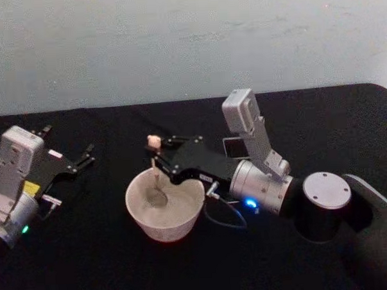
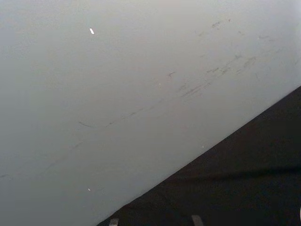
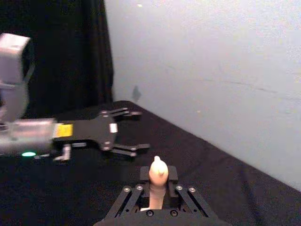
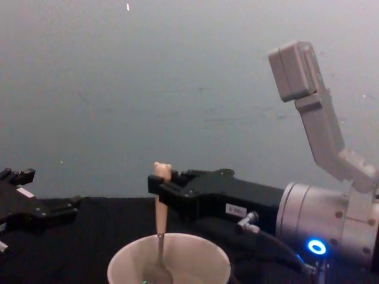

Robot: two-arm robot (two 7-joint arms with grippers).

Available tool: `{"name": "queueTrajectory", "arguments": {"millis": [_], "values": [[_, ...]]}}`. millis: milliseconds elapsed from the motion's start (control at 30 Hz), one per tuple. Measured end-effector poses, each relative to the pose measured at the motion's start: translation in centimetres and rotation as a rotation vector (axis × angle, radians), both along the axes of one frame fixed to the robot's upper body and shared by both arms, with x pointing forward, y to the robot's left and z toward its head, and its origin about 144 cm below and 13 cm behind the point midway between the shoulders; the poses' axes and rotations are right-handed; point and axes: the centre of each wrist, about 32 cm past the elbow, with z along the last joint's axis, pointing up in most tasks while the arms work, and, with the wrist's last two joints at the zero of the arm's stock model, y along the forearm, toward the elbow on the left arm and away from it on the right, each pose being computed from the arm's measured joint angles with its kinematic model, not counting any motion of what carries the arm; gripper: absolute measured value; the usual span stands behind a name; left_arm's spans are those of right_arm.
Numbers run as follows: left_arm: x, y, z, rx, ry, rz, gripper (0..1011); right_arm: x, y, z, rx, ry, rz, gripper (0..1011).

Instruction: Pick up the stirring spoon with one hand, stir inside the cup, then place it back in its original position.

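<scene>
The cream-white cup (image 1: 166,218) stands on the black table in front of me. The stirring spoon (image 1: 155,161) is upright in it, its bear-head handle (image 4: 161,171) above the rim and its metal bowl (image 4: 157,273) down inside the cup (image 4: 169,260). My right gripper (image 1: 160,158) reaches in from the right and is shut on the spoon's peach handle (image 3: 157,175). My left gripper (image 1: 88,156) rests open at the table's left, well clear of the cup, and shows across the table as the left gripper (image 3: 134,132) in the right wrist view.
A dark cylindrical joint with a grey round top (image 1: 328,203) at the right is part of my right arm. The black tabletop (image 1: 89,252) runs back to a pale wall (image 1: 176,43).
</scene>
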Motion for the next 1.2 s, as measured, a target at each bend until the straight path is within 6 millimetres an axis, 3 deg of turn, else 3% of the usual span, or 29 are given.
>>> {"name": "queueTrajectory", "arguments": {"millis": [333,700,967,1200], "values": [[0.0,0.0,0.0,0.0,0.0,0.0,1001,0.5,-1.9,0.1,-0.03,-0.046,-0.03,214],[0.0,0.0,0.0,0.0,0.0,0.0,1001,-1.6,-5.1,0.6,-0.037,-0.054,0.024,214],[0.0,0.0,0.0,0.0,0.0,0.0,1001,-3.1,-5.6,0.7,-0.027,-0.03,0.074,214],[0.0,0.0,0.0,0.0,0.0,0.0,1001,-3.5,-4.5,0.6,-0.023,-0.008,0.111,214]]}}
